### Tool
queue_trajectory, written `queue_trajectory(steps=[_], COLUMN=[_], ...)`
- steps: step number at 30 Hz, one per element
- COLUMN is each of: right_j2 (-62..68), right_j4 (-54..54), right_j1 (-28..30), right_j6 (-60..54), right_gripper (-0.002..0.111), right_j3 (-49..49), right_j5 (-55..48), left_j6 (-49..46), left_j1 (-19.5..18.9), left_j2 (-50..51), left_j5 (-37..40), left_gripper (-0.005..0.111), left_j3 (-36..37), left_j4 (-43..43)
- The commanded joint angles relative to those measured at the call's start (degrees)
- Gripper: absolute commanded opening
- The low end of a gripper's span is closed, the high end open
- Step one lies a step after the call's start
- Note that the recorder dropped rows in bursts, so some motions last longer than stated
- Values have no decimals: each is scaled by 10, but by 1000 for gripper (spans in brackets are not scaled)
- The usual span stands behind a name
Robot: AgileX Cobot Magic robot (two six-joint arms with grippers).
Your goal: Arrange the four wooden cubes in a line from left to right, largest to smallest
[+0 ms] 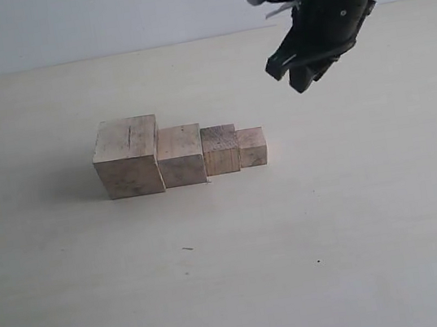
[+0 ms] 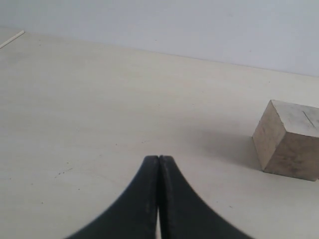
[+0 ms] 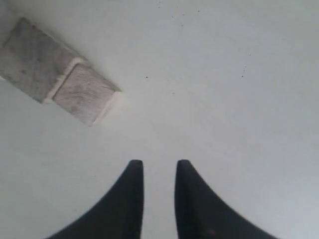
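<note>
The right claw (image 1: 288, 77) hangs in the air with its jaws a narrow gap apart, holding nothing. The four cubes (image 1: 193, 157) sit on the desk (image 1: 296, 242) below it and to its left, well apart from it, in one touching row. The smallest cube (image 1: 252, 147) is the end nearest this claw. Then come the third cube (image 1: 220, 148), the second cube (image 1: 177, 149) and, farthest off, the largest cube (image 1: 127, 148) with a slit mark on top. The left claw (image 2: 158, 159) is pressed shut and empty. The largest cube stands ahead of it, off to one side, not touching.
</note>
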State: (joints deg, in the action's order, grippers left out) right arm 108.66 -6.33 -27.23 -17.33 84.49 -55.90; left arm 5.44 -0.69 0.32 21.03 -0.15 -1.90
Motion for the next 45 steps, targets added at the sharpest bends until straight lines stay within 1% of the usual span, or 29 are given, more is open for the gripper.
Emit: queue_trajectory(steps=[1, 5, 8, 10, 15, 17, 22, 30, 38, 40, 42, 45], right_j2=[-60, -110, -156, -200, -329, -382, -490, -599, -668, -695, -721, -764], right_j4=[-46, -95, -106, -107, -116, -130, -161, -161, -160, -142, -137, -136], right_j1=[-1, -1, -1, -1, -1, -1, -1, -1, -1, 3, 28, 99], right_j6=[16, 24, 47, 56, 68, 68, 72, 74, 73, 73, 73, 73], right_gripper=[0, 0, 0, 0, 0, 0, 0, 0, 0, 0, 0, 0], right_j3=[-1, -6, -38, -81, -211, -254, -325, -339, -339, -339, -340, -367], right_j5=[-33, -37, -21, 11, 149, 170, 175, 175, 175, 180, 180, 197], left_j6=[-2, -2, -2, -2, -2, -2, -2, -2, -4, -4, -4, -4], left_j1=[3, 3, 3, 3, 3, 3, 3, 3, 3, 3, 3, 3], left_j2=[-3, -3, -3, -3, -3, -3, -3, -3, -3, -3, -3, -3], left_j5=[-5, -5, -5, -5, -5, -5, -5, -5, -5, -5, -6, -6], left_gripper=[0, 0, 0, 0, 0, 0, 0, 0, 0, 0, 0, 0], left_j3=[2, 2, 2, 2, 2, 2, 2, 2, 2, 2, 2, 2], left_j4=[2, 2, 2, 2, 2, 2, 2, 2, 2, 2, 2, 2])
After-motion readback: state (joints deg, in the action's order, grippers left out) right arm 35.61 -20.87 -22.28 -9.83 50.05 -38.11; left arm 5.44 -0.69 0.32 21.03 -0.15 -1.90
